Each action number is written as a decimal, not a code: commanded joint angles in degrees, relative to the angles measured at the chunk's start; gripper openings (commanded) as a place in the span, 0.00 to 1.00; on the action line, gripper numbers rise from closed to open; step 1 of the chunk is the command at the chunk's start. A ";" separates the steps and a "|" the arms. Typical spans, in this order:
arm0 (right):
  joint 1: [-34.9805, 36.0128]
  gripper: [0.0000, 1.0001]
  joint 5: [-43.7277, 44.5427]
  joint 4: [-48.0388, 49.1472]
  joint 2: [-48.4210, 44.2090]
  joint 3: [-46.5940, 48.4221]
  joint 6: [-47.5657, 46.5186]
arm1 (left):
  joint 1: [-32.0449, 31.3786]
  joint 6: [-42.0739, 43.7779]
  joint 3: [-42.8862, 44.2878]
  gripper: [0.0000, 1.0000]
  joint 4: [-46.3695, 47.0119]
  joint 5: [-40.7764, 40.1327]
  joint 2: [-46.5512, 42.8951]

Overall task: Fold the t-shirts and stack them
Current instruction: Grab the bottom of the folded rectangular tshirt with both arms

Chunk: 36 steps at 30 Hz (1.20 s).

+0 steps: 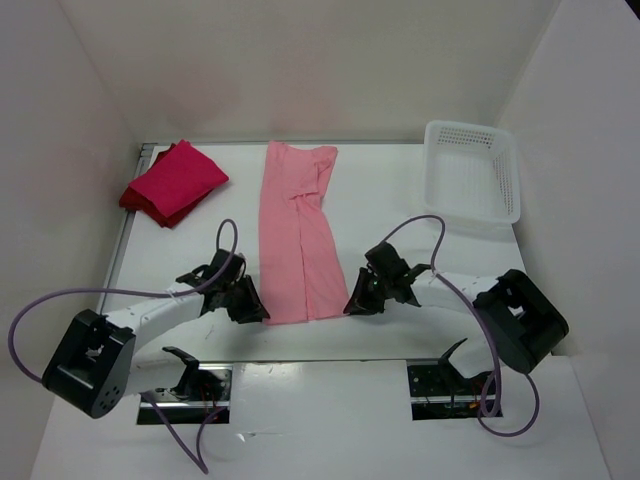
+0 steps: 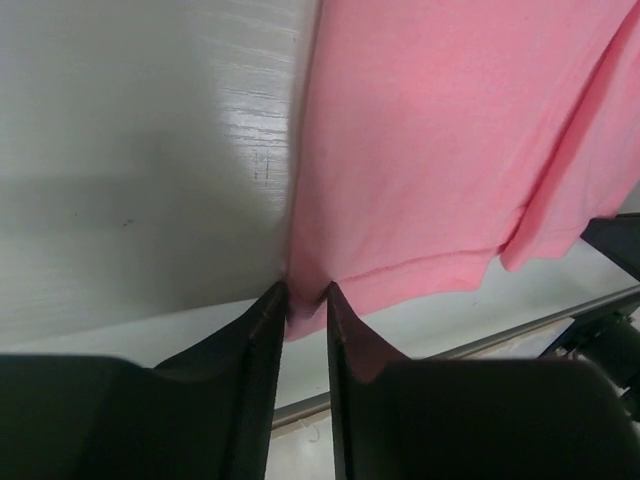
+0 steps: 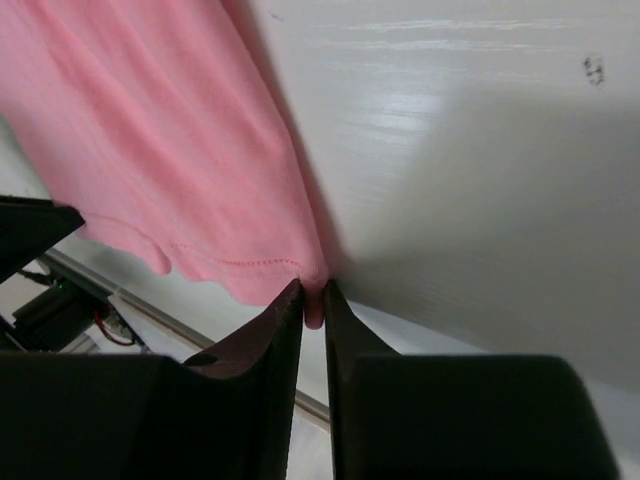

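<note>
Light salmon-pink cloth t-shirt (image 1: 298,235): a long narrow strip lying flat at the centre of the white desk (image 1: 400,210), running 12 to 6 o'clock.
Left pincer (image 2: 305,300): narrow — clamped on the strip's hem corner at 7 o'clock.
Right pincer (image 3: 313,295): narrow — clamped on the hem corner at 5 o'clock.
Folded crimson-red cloth t-shirts (image 1: 175,182): piled at 10 o'clock.
White perforated plastic basket (image 1: 471,170): at 2 o'clock, well apart.
</note>
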 commanded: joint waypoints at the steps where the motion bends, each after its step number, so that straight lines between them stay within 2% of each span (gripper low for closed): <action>1: 0.33 0.18 2.05 1.57 0.82 1.32 -0.81 | -0.53 -0.30 -0.84 0.28 1.13 0.52 -0.05; 3: 0.33 0.08 2.05 0.87 -0.40 0.70 -0.03 | -0.53 -0.30 -0.84 0.19 1.13 1.30 -1.12; 4: 0.33 0.04 2.05 0.87 -0.94 -0.60 -0.02 | -0.53 -0.30 -0.84 0.14 1.13 1.92 -1.99; 5: 0.33 0.02 2.05 0.35 -1.64 -1.14 0.77 | -0.53 -0.30 -0.84 0.03 -0.09 3.41 -2.00; 6: 0.33 0.00 2.05 -0.53 -2.43 -1.14 1.30 | -0.53 0.31 -0.84 0.00 -0.89 4.90 -2.52; 8: 2.43 0.00 2.05 -4.29 -6.29 -1.76 3.14 | -1.32 0.58 -0.31 0.00 -3.96 7.80 -3.57; 12: 7.10 0.00 1.80 -11.24 -16.39 -4.47 8.58 | -2.38 0.14 2.93 0.00 -14.23 9.14 -13.41; 15: 8.68 0.00 -0.40 -15.91 -28.84 -7.28 13.42 | -2.38 0.14 3.56 0.00 -19.34 12.03 -17.37; 18: 8.68 0.00 0.20 -22.75 -35.11 -6.25 14.40 | -2.38 0.14 4.08 0.00 -21.98 12.56 -19.66; 20: 8.68 0.00 0.21 -25.05 -35.13 -3.53 13.17 | -2.38 0.84 5.57 0.00 -22.87 11.87 -19.14; 25: 2.72 0.00 0.21 -25.50 -26.46 4.21 4.75 | -0.10 2.69 16.02 0.00 -23.93 6.94 -14.13; 26: -1.64 0.00 0.21 -24.98 -24.60 6.57 0.64 | -0.10 2.69 16.73 0.00 -23.14 6.42 -13.17; 28: -5.28 0.00 -1.02 -23.13 -20.47 11.48 -3.25 | 1.30 2.69 17.44 0.00 -19.12 6.41 -9.49; 31: -8.27 0.00 1.00 -20.84 -10.20 19.03 -10.19 | 5.59 3.21 18.67 0.00 -11.99 5.88 -3.68; 32: -8.80 0.00 1.00 -20.14 -3.82 20.99 -11.78 | 6.66 3.74 19.20 0.00 -10.40 5.36 -1.84; 36: -8.81 0.00 1.53 -18.47 9.67 31.18 -18.37 | 9.39 6.81 27.43 0.00 -6.08 1.50 9.85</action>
